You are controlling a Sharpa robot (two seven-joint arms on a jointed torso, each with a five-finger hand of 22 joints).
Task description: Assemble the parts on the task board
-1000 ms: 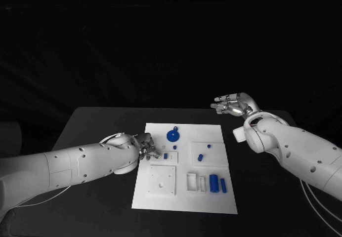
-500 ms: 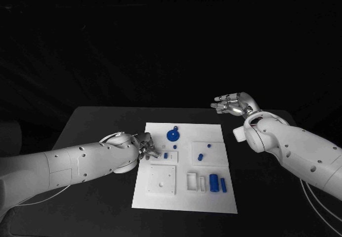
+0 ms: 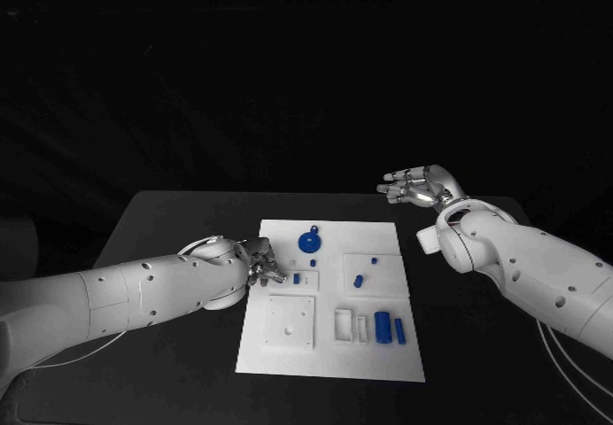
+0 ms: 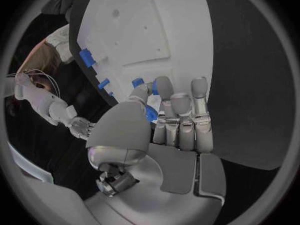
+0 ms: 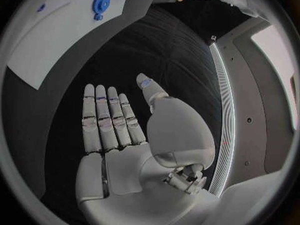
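The white task board (image 3: 332,354) lies mid-table. On it are a blue gear-like part (image 3: 309,241), small blue pieces (image 3: 359,282) and two blue cylinders (image 3: 382,328). My left hand (image 3: 262,266) is at the board's left edge with its fingers curled in. In the left wrist view the left hand (image 4: 172,120) pinches a small blue part (image 4: 150,114) between thumb and fingers, just over the board (image 4: 150,30). My right hand (image 3: 415,188) hovers beyond the board's far right corner. The right wrist view shows the right hand (image 5: 122,135) flat, fingers straight, holding nothing.
Black table (image 3: 179,230) surrounds the board on all sides. Raised white blocks with recesses (image 3: 291,323) stand on the board's near half. The right wrist view shows the board (image 5: 56,40) and the gear (image 5: 100,2) far from the right hand.
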